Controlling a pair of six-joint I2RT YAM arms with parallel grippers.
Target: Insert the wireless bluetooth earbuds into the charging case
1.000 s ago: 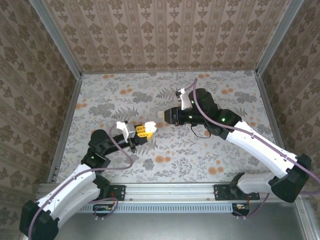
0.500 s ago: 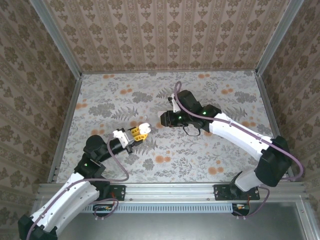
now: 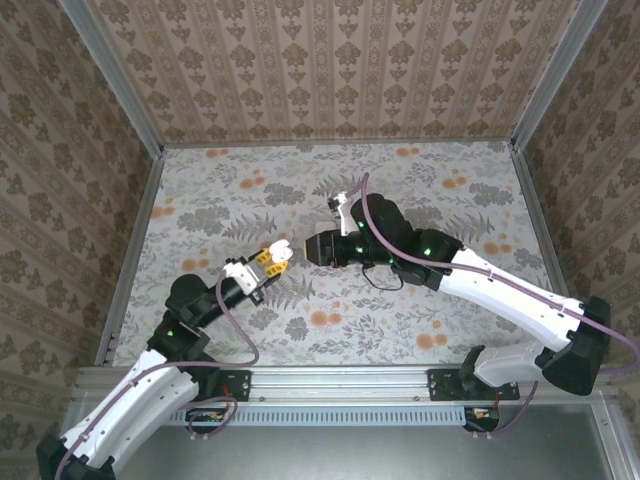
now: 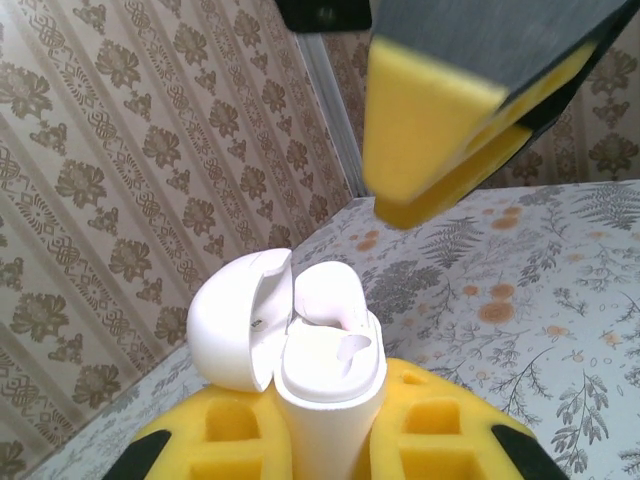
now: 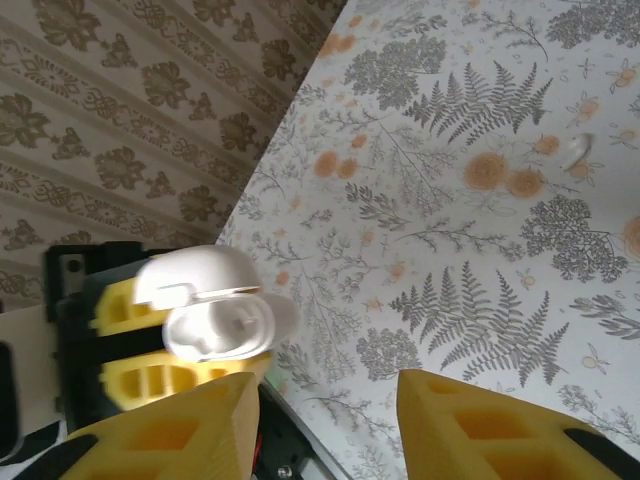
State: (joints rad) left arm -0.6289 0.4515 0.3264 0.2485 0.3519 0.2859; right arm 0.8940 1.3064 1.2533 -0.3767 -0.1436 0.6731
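Earbud (image 4: 325, 297) is judged seated in the open charging case (image 4: 325, 385), which is pinched by the left gripper (image 3: 268, 260), since the right gripper (image 5: 320, 425) has been brought up close and its fingers spread apart, empty.

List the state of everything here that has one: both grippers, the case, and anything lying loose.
left gripper: shut on the charging case.
charging case: held between the left gripper's fingers, lid flipped open.
right gripper: open, with nothing between its fingers, just in front of the case.
small white piece: lying loose on the table, likely an earbud, too blurred to be sure.
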